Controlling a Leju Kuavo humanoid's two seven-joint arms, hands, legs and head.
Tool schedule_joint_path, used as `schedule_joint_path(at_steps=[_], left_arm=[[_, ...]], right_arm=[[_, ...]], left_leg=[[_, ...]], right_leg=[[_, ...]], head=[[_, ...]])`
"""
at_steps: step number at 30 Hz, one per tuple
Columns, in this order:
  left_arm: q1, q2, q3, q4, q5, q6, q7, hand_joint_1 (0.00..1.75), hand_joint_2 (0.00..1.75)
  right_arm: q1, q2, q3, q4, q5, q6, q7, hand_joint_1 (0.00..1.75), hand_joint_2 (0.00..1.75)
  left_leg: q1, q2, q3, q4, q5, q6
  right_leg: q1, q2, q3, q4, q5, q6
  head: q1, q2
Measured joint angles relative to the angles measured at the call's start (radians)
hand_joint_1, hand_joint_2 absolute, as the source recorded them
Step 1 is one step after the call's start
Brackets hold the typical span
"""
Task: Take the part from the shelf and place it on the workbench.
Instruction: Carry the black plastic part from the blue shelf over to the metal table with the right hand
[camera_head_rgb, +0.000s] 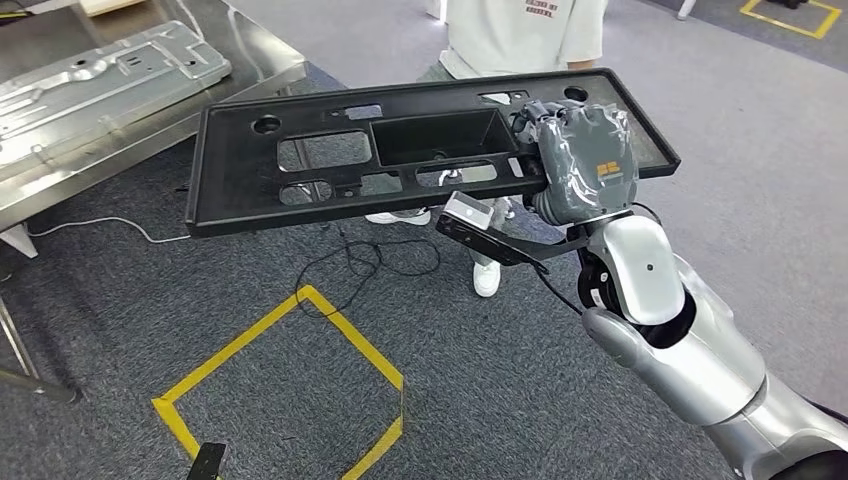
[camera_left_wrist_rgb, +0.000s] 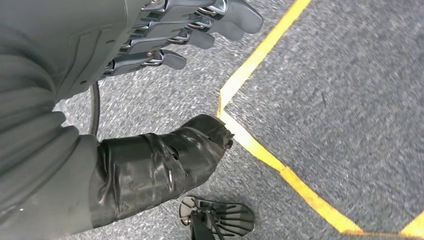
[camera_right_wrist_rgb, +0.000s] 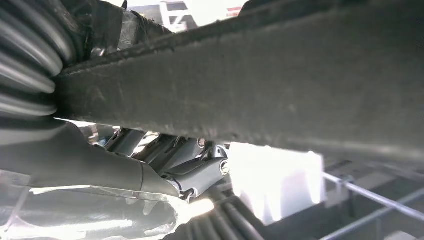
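Our right hand (camera_head_rgb: 585, 160) grips the black part (camera_head_rgb: 330, 160) aloft beside the steel workbench (camera_head_rgb: 60, 170); a person (camera_head_rgb: 525, 35) stands just beyond. Our left hand (camera_left_wrist_rgb: 165, 35) (wrist view) hangs empty, fingers loosely apart, over yellow floor tape (camera_left_wrist_rgb: 260, 150).

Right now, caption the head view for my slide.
Right hand carries black plastic part above carpet, metal workbench at left.

Grey speckled carpet (camera_head_rgb: 560, 390) covers the floor, with a yellow tape square (camera_head_rgb: 290, 385) at six o'clock and another (camera_head_rgb: 795, 15) at one o'clock. A steel-topped table (camera_head_rgb: 150, 125) stands at ten o'clock. A black cable (camera_head_rgb: 350, 265) loops across the carpet centre. A person in white shoes (camera_head_rgb: 487, 278) stands at twelve o'clock.
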Motion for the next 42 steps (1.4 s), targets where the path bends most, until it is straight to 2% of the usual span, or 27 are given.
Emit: schedule_joint_path(at_steps=[2,4,5,7,9,11,12,13,15,16,18,20,22,24,25,26,27,28,29,31,33,35,36,37,39,41,42], left_arm=[[0.0,0.0,-0.001,0.0,-0.001,0.0,0.0,0.0,1.75],[0.002,0.002,-0.002,0.0,-0.002,0.0,-0.001,0.0,1.75],[0.005,0.003,-0.002,0.0,-0.002,0.0,-0.001,0.0,1.75],[0.006,0.004,-0.003,-0.001,-0.004,0.0,-0.002,0.0,1.75],[0.003,0.004,-0.004,-0.001,-0.005,0.001,-0.004,0.0,1.75],[0.003,0.004,-0.006,-0.001,-0.007,0.004,-0.006,0.0,1.75],[0.005,0.003,-0.006,-0.001,-0.008,0.007,-0.008,0.0,1.75],[0.007,0.003,-0.007,-0.001,-0.009,0.01,-0.009,0.0,1.75],[0.008,0.002,-0.007,-0.002,-0.01,0.014,-0.012,0.0,1.75],[0.007,0.002,-0.007,-0.002,-0.01,0.015,-0.013,0.0,1.75],[0.006,0.0,-0.007,-0.003,-0.011,0.015,-0.016,0.0,1.75],[0.007,0.0,-0.008,-0.004,-0.011,0.015,-0.017,0.0,1.75],[0.008,-0.001,-0.008,-0.004,-0.011,0.016,-0.017,0.0,1.75],[0.006,-0.001,-0.008,-0.005,-0.011,0.016,-0.018,0.0,1.75],[0.005,-0.002,-0.008,-0.005,-0.011,0.016,-0.018,0.0,1.75],[0.006,-0.002,-0.008,-0.005,-0.011,0.016,-0.018,0.0,1.75],[0.006,-0.002,-0.008,-0.005,-0.011,0.015,-0.018,0.0,1.75],[0.007,-0.002,-0.008,-0.005,-0.012,0.014,-0.018,0.0,1.75],[0.008,-0.003,-0.008,-0.005,-0.013,0.014,-0.018,0.0,1.75],[0.007,-0.006,-0.008,-0.005,-0.015,0.014,-0.019,0.0,1.75],[0.007,-0.008,-0.008,-0.006,-0.016,0.014,-0.02,0.0,1.75],[0.011,-0.008,-0.008,-0.006,-0.016,0.014,-0.021,0.0,1.75],[0.015,-0.008,-0.008,-0.006,-0.016,0.014,-0.022,0.0,1.75],[0.016,-0.009,-0.008,-0.006,-0.016,0.014,-0.023,0.0,1.75],[0.015,-0.01,-0.008,-0.006,-0.016,0.014,-0.025,0.0,1.75],[0.013,-0.01,-0.008,-0.006,-0.015,0.014,-0.025,0.0,1.75],[0.014,-0.01,-0.008,-0.006,-0.015,0.014,-0.025,0.0,1.75]], right_arm=[[-0.003,0.0,0.0,-0.002,0.0,0.002,0.0,1.75,1.75],[-0.005,0.0,0.0,-0.004,0.0,0.005,0.001,1.75,1.75],[-0.006,0.001,0.0,-0.004,0.0,0.007,0.0,1.75,1.75],[-0.008,0.002,0.0,-0.005,0.0,0.01,0.002,1.75,1.75],[-0.006,0.002,0.0,-0.006,0.0,0.013,0.007,1.75,1.75],[0.002,0.001,0.0,-0.011,-0.001,0.018,0.014,1.75,1.75],[0.008,-0.001,0.0,-0.016,-0.002,0.021,0.016,1.75,1.75],[0.013,-0.004,0.0,-0.021,-0.005,0.025,0.019,1.75,1.75],[0.018,-0.012,-0.001,-0.032,-0.012,0.032,0.022,1.75,1.75],[0.018,-0.016,-0.002,-0.036,-0.016,0.033,0.022,1.75,1.75],[0.017,-0.021,-0.004,-0.042,-0.02,0.034,0.022,1.75,1.75],[0.017,-0.023,-0.005,-0.044,-0.021,0.035,0.021,1.75,1.75],[0.016,-0.025,-0.005,-0.046,-0.021,0.035,0.02,1.75,1.75],[0.017,-0.028,-0.005,-0.047,-0.021,0.035,0.019,1.75,1.75],[0.019,-0.029,-0.005,-0.047,-0.022,0.035,0.019,1.75,1.75],[0.022,-0.031,-0.005,-0.047,-0.022,0.036,0.019,1.75,1.75],[0.024,-0.032,-0.005,-0.047,-0.022,0.037,0.019,1.75,1.75],[0.026,-0.033,-0.005,-0.047,-0.023,0.037,0.019,1.75,1.75],[0.027,-0.034,-0.005,-0.047,-0.023,0.038,0.019,1.75,1.75],[0.026,-0.035,-0.005,-0.047,-0.023,0.039,0.019,1.75,1.75],[0.026,-0.037,-0.005,-0.048,-0.023,0.04,0.019,1.75,1.75],[0.027,-0.038,-0.005,-0.05,-0.023,0.043,0.019,1.75,1.75],[0.027,-0.038,-0.005,-0.052,-0.023,0.045,0.019,1.75,1.75],[0.027,-0.039,-0.005,-0.054,-0.023,0.047,0.019,1.75,1.75],[0.029,-0.043,-0.005,-0.057,-0.023,0.051,0.021,1.75,1.75],[0.033,-0.046,-0.005,-0.058,-0.023,0.055,0.022,1.75,1.75],[0.036,-0.046,-0.005,-0.058,-0.023,0.057,0.022,1.75,1.75]], left_leg=[[0.002,-0.024,-0.004,0.003,0.0,-0.005],[0.007,-0.048,-0.009,-0.002,0.005,-0.016],[0.007,-0.043,-0.011,-0.002,0.004,-0.021],[0.004,0.008,-0.03,0.038,-0.022,-0.031],[0.007,0.069,-0.083,0.145,-0.075,-0.04],[0.015,0.085,-0.132,0.237,-0.104,-0.049],[0.019,0.089,-0.133,0.236,-0.093,-0.053],[0.023,0.096,-0.115,0.201,-0.068,-0.057],[0.023,0.129,-0.05,0.082,-0.017,-0.06],[0.02,0.144,-0.026,0.036,-0.005,-0.056],[0.012,0.152,-0.01,0.004,-0.009,-0.043],[0.014,0.13,-0.008,0.001,-0.009,-0.029],[0.017,0.108,-0.001,-0.003,-0.008,-0.016],[0.017,0.087,0.002,-0.004,-0.009,-0.007],[0.016,0.075,0.003,-0.004,-0.009,-0.004],[0.014,0.061,0.003,-0.004,-0.01,-0.003],[0.013,0.046,0.004,-0.004,-0.01,-0.002],[0.012,0.03,0.005,-0.004,-0.01,-0.002],[0.012,0.015,0.007,-0.004,-0.01,-0.003],[0.012,-0.013,0.007,-0.002,-0.011,-0.006],[0.017,-0.038,0.001,-0.002,-0.01,-0.014],[0.022,-0.055,-0.004,-0.005,-0.008,-0.026],[0.02,-0.04,-0.006,0.0,-0.012,-0.032],[0.017,-0.011,-0.016,0.019,-0.025,-0.038],[0.017,0.06,-0.061,0.11,-0.073,-0.049],[0.023,0.085,-0.12,0.225,-0.115,-0.058],[0.025,0.089,-0.134,0.247,-0.113,-0.061]], right_leg=[[0.0,0.035,0.035,-0.081,0.024,-0.005],[0.001,0.024,0.046,-0.096,0.02,-0.008],[0.001,0.01,0.052,-0.103,0.022,-0.011],[-0.003,-0.016,0.066,-0.119,0.027,-0.02],[-0.002,-0.043,0.072,-0.124,0.025,-0.026],[-0.002,-0.069,0.074,-0.124,0.021,-0.026],[-0.002,-0.081,0.075,-0.123,0.019,-0.024],[-0.003,-0.093,0.077,-0.122,0.016,-0.021],[-0.003,-0.115,0.079,-0.116,0.008,-0.011],[-0.001,-0.124,0.08,-0.112,0.003,-0.004],[0.004,-0.14,0.083,-0.109,-0.004,0.008],[0.002,-0.148,0.091,-0.108,-0.012,0.019],[-0.004,-0.114,0.078,-0.067,-0.042,0.028],[-0.006,-0.065,0.02,0.051,-0.101,0.03],[-0.005,-0.054,-0.018,0.121,-0.126,0.029],[-0.004,-0.049,-0.048,0.17,-0.136,0.028],[-0.003,-0.047,-0.062,0.186,-0.127,0.026],[-0.002,-0.044,-0.058,0.162,-0.099,0.022],[-0.001,-0.033,-0.037,0.105,-0.059,0.016],[-0.002,0.024,0.02,-0.032,0.003,0.004],[-0.002,0.058,0.051,-0.098,0.015,-0.002],[-0.002,0.035,0.062,-0.109,0.014,-0.005],[-0.004,0.022,0.067,-0.115,0.015,-0.008],[-0.006,0.007,0.074,-0.121,0.016,-0.012],[-0.006,-0.023,0.083,-0.127,0.013,-0.019],[-0.005,-0.053,0.088,-0.126,0.007,-0.022],[-0.006,-0.066,0.09,-0.125,0.004,-0.021]], head=[[0.0,0.0],[0.001,0.0],[0.002,0.0],[-0.001,0.0],[-0.004,0.0],[-0.004,0.0],[-0.004,0.0],[-0.004,0.0],[-0.005,0.0],[-0.004,0.0],[-0.002,0.0],[0.0,0.0],[0.002,0.0],[0.006,0.0],[0.007,0.0],[0.008,0.0],[0.008,0.0],[0.008,0.0],[0.008,0.0],[0.007,0.0],[0.007,0.0],[0.007,0.0],[0.006,0.0],[0.005,0.0],[0.002,0.0],[0.001,0.0],[0.001,0.0]])
